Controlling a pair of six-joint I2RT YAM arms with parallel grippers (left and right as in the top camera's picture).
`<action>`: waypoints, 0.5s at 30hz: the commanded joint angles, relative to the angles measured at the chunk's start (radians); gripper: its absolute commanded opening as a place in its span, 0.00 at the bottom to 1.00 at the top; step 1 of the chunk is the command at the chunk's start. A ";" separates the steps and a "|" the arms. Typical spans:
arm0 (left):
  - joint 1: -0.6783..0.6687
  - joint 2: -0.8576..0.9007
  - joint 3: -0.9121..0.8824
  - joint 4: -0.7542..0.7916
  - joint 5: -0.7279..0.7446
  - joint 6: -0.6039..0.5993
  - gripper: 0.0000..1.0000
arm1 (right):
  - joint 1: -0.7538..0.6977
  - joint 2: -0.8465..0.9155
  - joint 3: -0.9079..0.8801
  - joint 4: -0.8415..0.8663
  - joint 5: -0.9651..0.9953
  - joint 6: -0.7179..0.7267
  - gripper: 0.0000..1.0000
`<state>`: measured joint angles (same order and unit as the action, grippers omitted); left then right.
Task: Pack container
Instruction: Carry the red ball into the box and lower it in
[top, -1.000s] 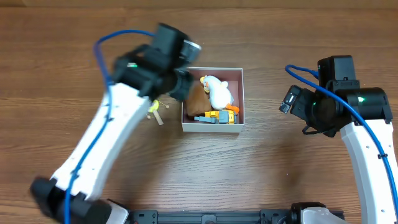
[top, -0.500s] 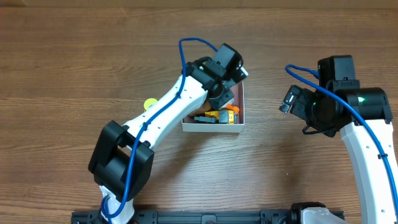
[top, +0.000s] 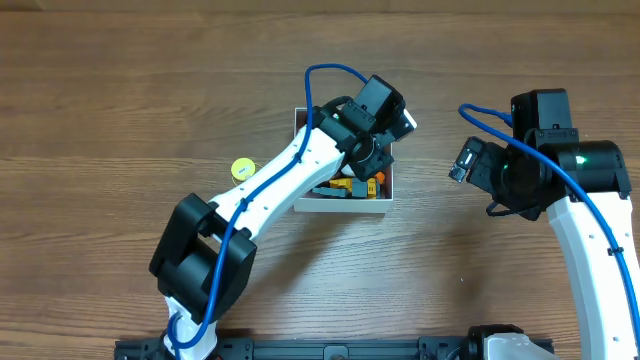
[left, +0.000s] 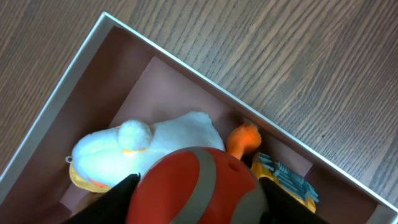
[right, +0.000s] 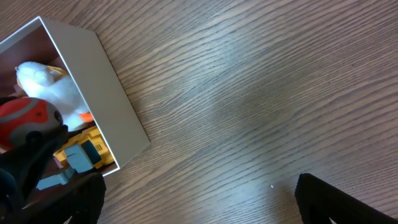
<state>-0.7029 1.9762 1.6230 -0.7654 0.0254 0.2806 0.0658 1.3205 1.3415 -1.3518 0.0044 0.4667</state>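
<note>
- Your left gripper pinches a red-and-grey ball low over the container, which sits mid-table. You hold it there, it seems, to drop it among the toys.
- Beneath it, a white plush duck and a yellow toy vehicle crowd the pink floor, leaving little room.
- Your right gripper hangs spread and empty near the box, clear of the work.
- One yellow disc lies outside, likely next.

the container has white walls and a dusty pink inside. the ball is red with a grey band. the plush toy is white with orange bits. the toy truck is yellow and grey-blue. the table is brown woodgrain.
</note>
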 joint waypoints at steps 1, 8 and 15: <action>-0.001 0.009 0.004 0.007 0.020 0.010 0.54 | -0.005 -0.002 0.004 0.003 0.010 -0.002 1.00; -0.001 0.008 0.006 -0.027 -0.016 0.000 0.27 | -0.005 -0.002 0.004 -0.002 0.029 -0.003 1.00; 0.005 0.004 0.036 -0.304 -0.156 -0.134 0.25 | -0.005 -0.002 0.004 -0.005 0.039 -0.003 1.00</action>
<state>-0.7029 1.9774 1.6245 -0.9672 -0.0525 0.2535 0.0658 1.3205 1.3415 -1.3590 0.0193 0.4667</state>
